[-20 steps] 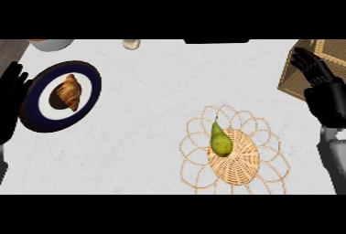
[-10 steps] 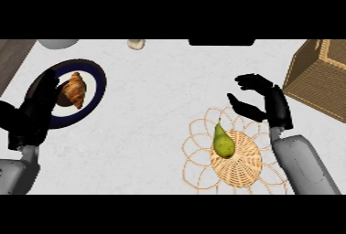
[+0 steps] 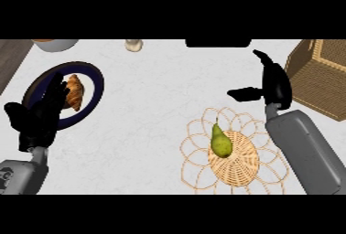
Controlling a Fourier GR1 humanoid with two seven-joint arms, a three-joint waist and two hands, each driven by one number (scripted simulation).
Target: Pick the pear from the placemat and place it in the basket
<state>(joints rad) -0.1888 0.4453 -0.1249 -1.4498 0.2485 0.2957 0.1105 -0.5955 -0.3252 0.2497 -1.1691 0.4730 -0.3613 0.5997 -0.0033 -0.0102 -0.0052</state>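
A green pear (image 3: pixel 220 140) lies on a round woven wicker placemat (image 3: pixel 235 168) at the lower right of the white counter. My right hand (image 3: pixel 272 87) hovers above and to the right of the pear, apart from it, open with fingers stretched up and thumb pointing left. The brown wicker basket (image 3: pixel 321 75) stands at the right edge, just right of that hand. My left hand (image 3: pixel 42 114) rests open at the left, over the edge of a dark blue plate.
The dark blue plate (image 3: pixel 90 76) holds a croissant (image 3: pixel 73 92) at the upper left. A grey bowl (image 3: pixel 55 44) and a small pale jar (image 3: pixel 134 45) stand along the far edge, with a dark object (image 3: pixel 218 43) beside them. A wooden strip (image 3: pixel 11 58) runs along the left edge.
My right hand has swung in from the right edge towards the pear and its fingers have straightened upwards. My left hand has moved right, over the plate's edge. The pear has not moved.
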